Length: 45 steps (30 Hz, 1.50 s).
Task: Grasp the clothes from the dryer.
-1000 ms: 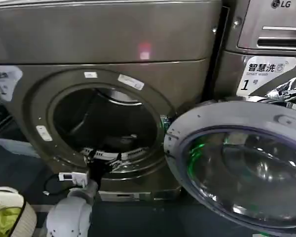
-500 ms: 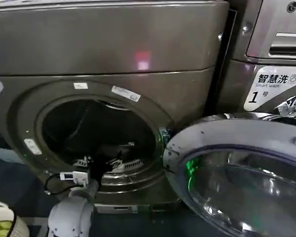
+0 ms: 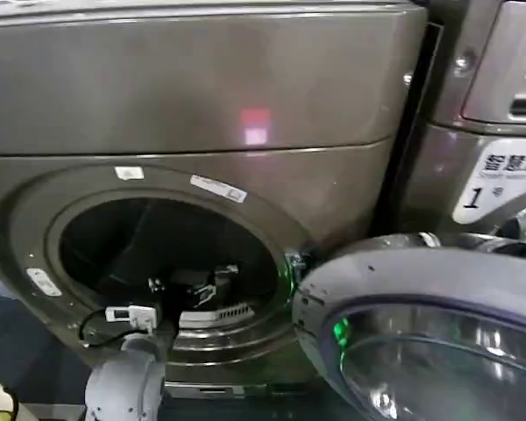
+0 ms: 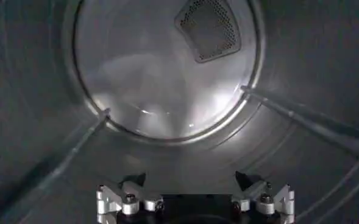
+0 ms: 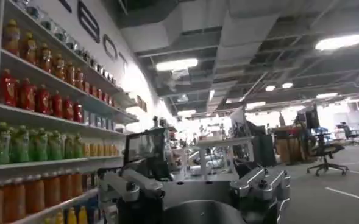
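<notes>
Since 1.0 s ago our left gripper (image 3: pixel 193 294) has pushed deeper through the wide round port of the large bronze-grey front-loading dryer (image 3: pixel 202 96), and the head camera has tipped up, sliding the woven basket almost out at 7 o'clock. We see the gripper low in the port, around 6 o'clock of the opening. From the left wrist its jaws stand wide apart with nothing between them, fingertips (image 4: pixel 128 196) aimed at the perforated steel drum back wall (image 4: pixel 167 73). We cannot spot the small dark clothes bundle anywhere; the drum floor ahead looks bare, so we judge it lies below or beside the wrist's sight. The grey-rimmed glass porthole door (image 3: pixel 438 333) hangs open at 4 o'clock. Our right gripper (image 5: pixel 197 195) is parked, open and empty, facing shelves of coloured bottles (image 5: pixel 27 97). We judge the grasp is not yet made.
</notes>
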Each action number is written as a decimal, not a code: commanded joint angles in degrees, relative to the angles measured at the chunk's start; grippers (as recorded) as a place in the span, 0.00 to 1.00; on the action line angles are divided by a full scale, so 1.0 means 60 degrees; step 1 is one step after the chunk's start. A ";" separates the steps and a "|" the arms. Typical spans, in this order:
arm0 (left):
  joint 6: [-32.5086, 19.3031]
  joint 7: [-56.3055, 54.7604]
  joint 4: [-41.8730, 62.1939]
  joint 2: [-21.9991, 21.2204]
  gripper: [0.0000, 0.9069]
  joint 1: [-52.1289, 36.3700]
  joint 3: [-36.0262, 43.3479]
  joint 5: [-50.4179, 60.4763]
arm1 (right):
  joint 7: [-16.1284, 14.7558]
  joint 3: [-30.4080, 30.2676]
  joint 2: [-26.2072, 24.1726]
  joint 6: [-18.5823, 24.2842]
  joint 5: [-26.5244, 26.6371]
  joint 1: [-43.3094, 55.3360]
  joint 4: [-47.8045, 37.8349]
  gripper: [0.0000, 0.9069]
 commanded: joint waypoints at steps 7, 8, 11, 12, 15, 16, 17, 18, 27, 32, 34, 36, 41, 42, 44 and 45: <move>-0.2919 0.7935 0.2167 0.0583 1.00 -0.3502 0.0011 0.8763 | -0.0038 -0.0139 0.0017 -0.0004 -0.0016 0.0076 0.0072 1.00; -0.3528 0.8707 0.2213 0.0645 1.00 -0.3663 0.0028 0.9130 | -0.0044 -0.0133 0.0022 -0.0004 -0.0014 0.0063 0.0067 1.00; -0.6242 0.9579 0.2396 0.0696 1.00 -0.4104 -0.0029 0.9730 | -0.0045 -0.0092 0.0025 0.0001 -0.0011 0.0010 0.0018 1.00; -0.6897 1.0063 0.2422 0.0722 1.00 -0.4301 -0.0026 0.9753 | -0.0048 -0.0088 0.0032 0.0004 -0.0011 -0.0004 0.0016 1.00; -0.8822 1.0550 0.2698 0.0801 1.00 -0.4766 -0.0074 0.9661 | -0.0073 -0.0099 0.0071 -0.0003 -0.0017 0.0009 0.0052 1.00; -0.9069 1.0553 0.2749 0.0843 1.00 -0.4833 -0.0037 0.9740 | -0.0082 -0.0108 0.0079 0.0001 -0.0022 0.0012 0.0049 1.00; -0.9540 1.0557 0.2853 0.0868 1.00 -0.4925 -0.0018 0.9957 | -0.0077 -0.0117 0.0086 0.0005 -0.0023 0.0013 0.0040 1.00; -0.9981 1.0563 0.2925 0.0934 1.00 -0.4985 0.0018 1.0025 | -0.0080 -0.0124 0.0086 0.0007 -0.0023 0.0010 0.0028 1.00; -1.0195 1.0566 0.3953 0.1598 1.00 -0.5425 0.0454 0.9323 | -0.0160 -0.0225 0.0095 0.0050 -0.0101 0.0019 -0.0065 1.00; -1.0054 1.0570 0.4279 0.1826 1.00 -0.5405 0.0477 0.8683 | -0.0158 -0.0332 0.0121 0.0052 -0.0217 0.0081 -0.0018 1.00; -1.0027 1.0570 0.4354 0.1841 1.00 -0.5326 0.0472 0.8477 | -0.0159 -0.0370 0.0123 0.0054 -0.0252 0.0099 -0.0020 1.00; -1.0014 1.0571 0.4419 0.1846 1.00 -0.5188 0.0465 0.8446 | -0.0161 -0.0383 0.0130 0.0052 -0.0253 0.0106 -0.0015 1.00; -1.0076 1.0571 0.4610 0.1857 1.00 -0.4865 0.0342 0.8528 | -0.0167 -0.0504 0.0207 0.0137 -0.0355 0.0101 -0.0051 1.00; -1.0072 1.0571 0.4630 0.1866 1.00 -0.4823 0.0332 0.8530 | -0.0167 -0.0540 0.0220 0.0141 -0.0366 0.0115 -0.0038 1.00; -1.0058 1.0571 0.4642 0.1877 1.00 -0.4752 0.0346 0.8516 | -0.0165 -0.0576 0.0219 0.0140 -0.0372 0.0135 -0.0032 1.00; -1.0045 1.0572 0.4663 0.1855 1.00 -0.4717 0.0350 0.8521 | -0.0164 -0.0601 0.0217 0.0138 -0.0376 0.0156 -0.0035 1.00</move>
